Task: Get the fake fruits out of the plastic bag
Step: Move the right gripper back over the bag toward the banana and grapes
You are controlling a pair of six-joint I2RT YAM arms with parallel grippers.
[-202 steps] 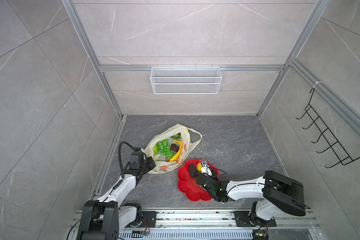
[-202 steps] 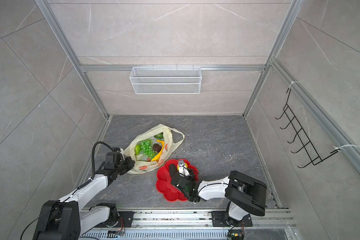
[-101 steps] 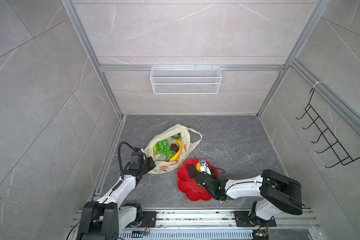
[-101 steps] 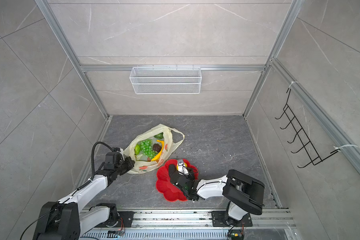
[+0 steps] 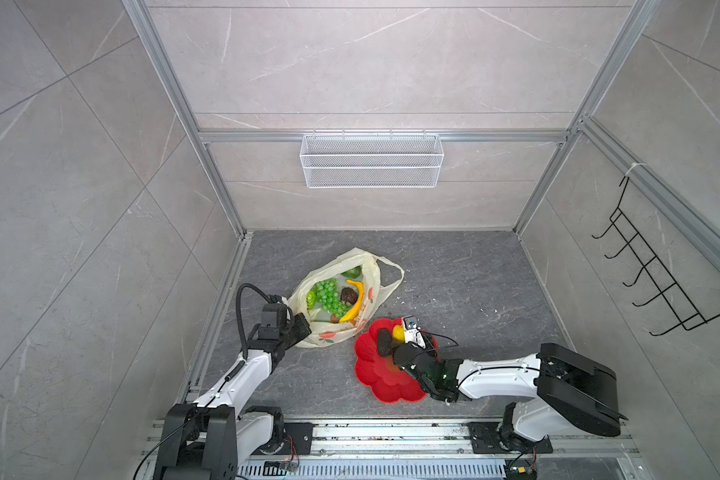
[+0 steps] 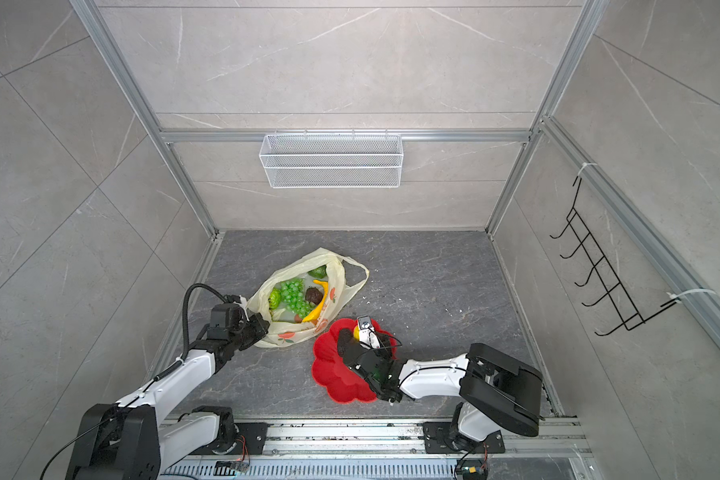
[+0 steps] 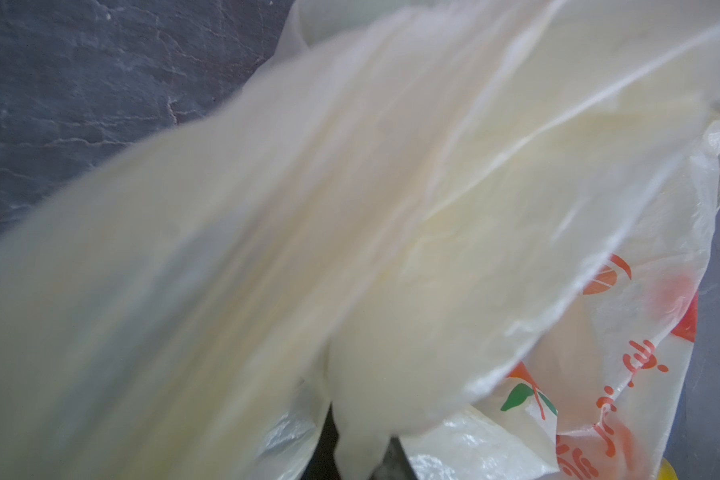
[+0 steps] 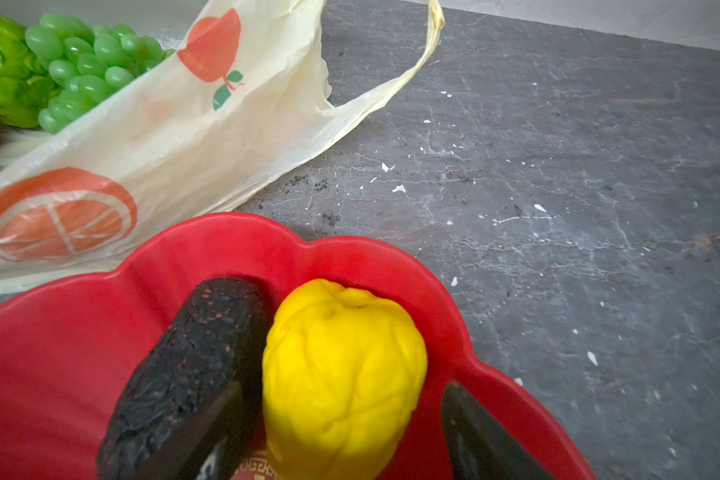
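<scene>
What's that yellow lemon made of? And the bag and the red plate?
The lemon looks like glossy plastic, with moulded wrinkles in its skin. The plastic bag is thin, pale-yellow, see-through film that creases and crinkles. The red plate is smooth and shiny with soft reflections. It could be plastic or glazed ceramic, hard to tell.

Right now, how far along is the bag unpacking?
Done: the dark avocado and the lemon lie on the red plate. In hand: the fingers of the right gripper stand open either side of the lemon; the left gripper is shut on the edge of the plastic bag. Left: the grape bunch, banana, dark-brown piece, knobbly green ball and green avocado lie in the bag.
</scene>
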